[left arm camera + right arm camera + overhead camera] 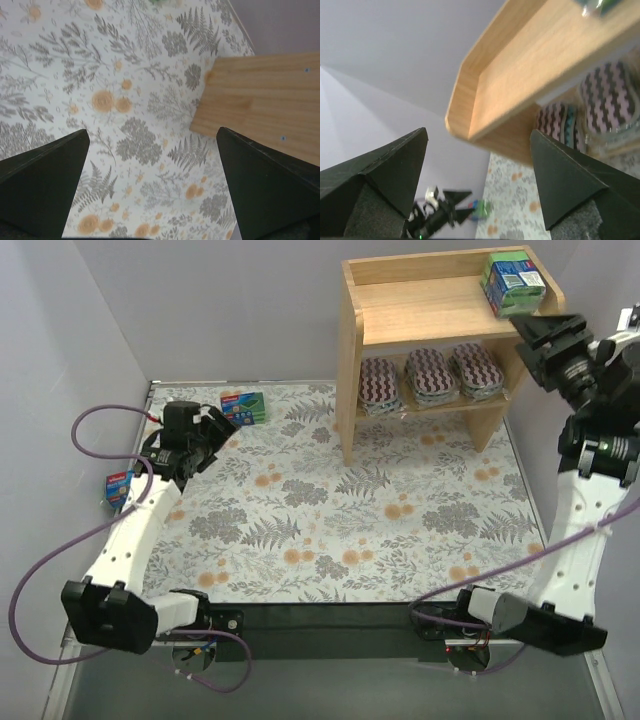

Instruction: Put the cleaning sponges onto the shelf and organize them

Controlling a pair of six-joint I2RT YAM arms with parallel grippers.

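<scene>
The wooden shelf (420, 302) stands at the far right. Three striped oval pads (432, 375) lie side by side on its lower tier. One green sponge pack (513, 282) sits at the right end of the top tier. A second green pack (243, 406) lies on the mat at the far left. A third pack (118, 487) lies by the left wall. My left gripper (222, 432) is open and empty, just left of the second pack. My right gripper (535, 340) is open and empty, just below the top-tier pack. The right wrist view shows the shelf (530, 70), pads (612, 95) and the mat pack (482, 207).
A floral mat (330, 520) covers the table, with grey walls at the left, back and right. The left wrist view shows my open gripper (152, 131) over the mat (130, 100) with the shelf's side panel (260, 107) to the right. Purple cables loop beside the left arm.
</scene>
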